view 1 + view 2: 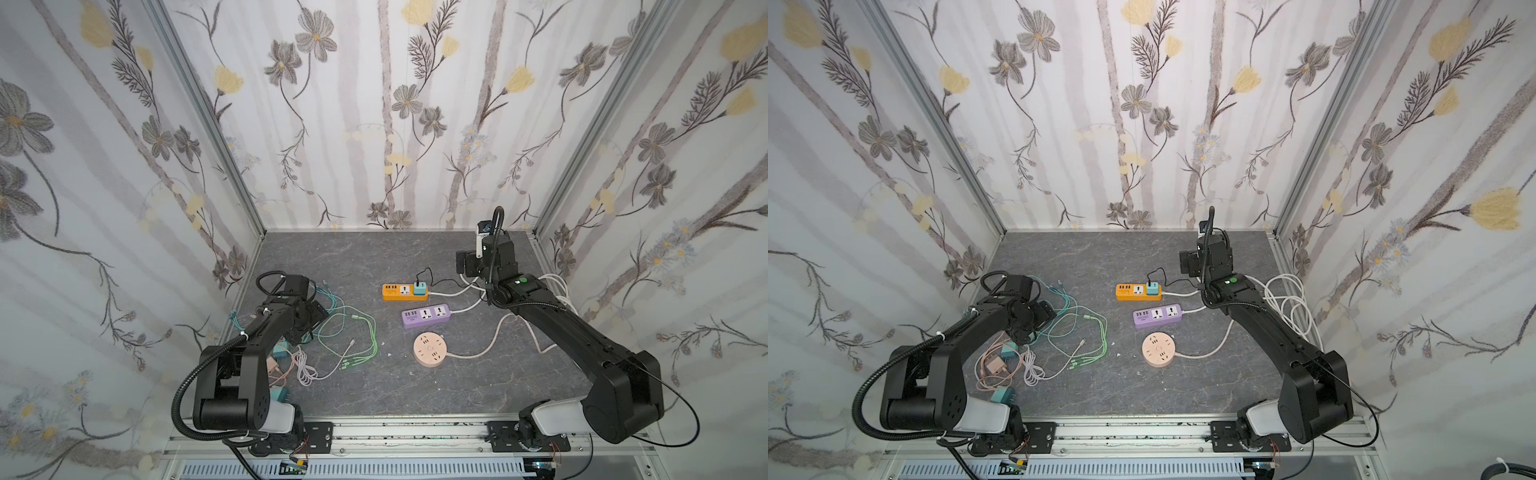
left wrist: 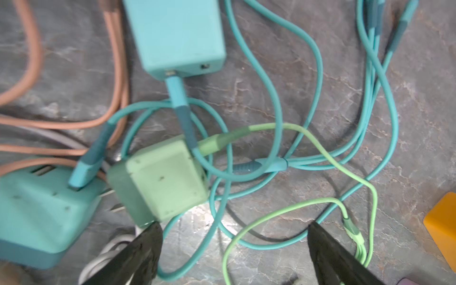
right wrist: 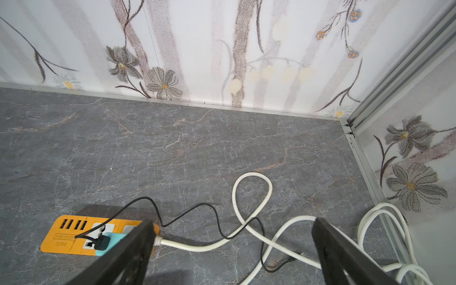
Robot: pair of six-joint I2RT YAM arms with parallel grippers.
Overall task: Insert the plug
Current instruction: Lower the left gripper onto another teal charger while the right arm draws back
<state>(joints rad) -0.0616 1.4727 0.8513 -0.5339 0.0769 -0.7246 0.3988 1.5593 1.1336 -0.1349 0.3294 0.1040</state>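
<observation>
— Left side first: the left hand [image 2: 234, 227] is low over the cable tangle on the grey marbled counter [image 1: 357, 386], black fingers spread wide, nothing between them.
— Where's the plug?
— Right there! The pale green cube-shaped plug [image 2: 162, 182] lies on its side on the counter, metal prongs pointing at a teal adapter block [image 2: 37, 217] just beside it. One finger [image 2: 145, 244] has its tip at a corner of the plug. Touching, I think, but the wrist view is blurred there.
— And the wiring?
— A light green cable [image 2: 261, 127] leaves the plug and teal cables [image 2: 319, 74] loop over and around it. A salmon-pink cable [image 2: 117, 61] curls past a second teal charger [image 2: 177, 34] nearby.
— Over to the right?
— The right hand [image 3: 233, 223] hangs above the counter towards the back, fingers spread apart, gripping nothing. Just beside one finger sits the orange rectangular power strip [image 1: 401, 292], with a small teal adapter [image 1: 420, 289] seated in it and a thin black wire [image 3: 202, 204] snaking off.
— Other sockets?
— In both top views a purple power strip [image 1: 426, 316] lies just in front of the orange one, and a round peach socket hub [image 1: 431, 351] sits nearer the front edge. White cords [image 1: 449, 294] trail away to the right. The green plug is well apart from all three, over on the left.
</observation>
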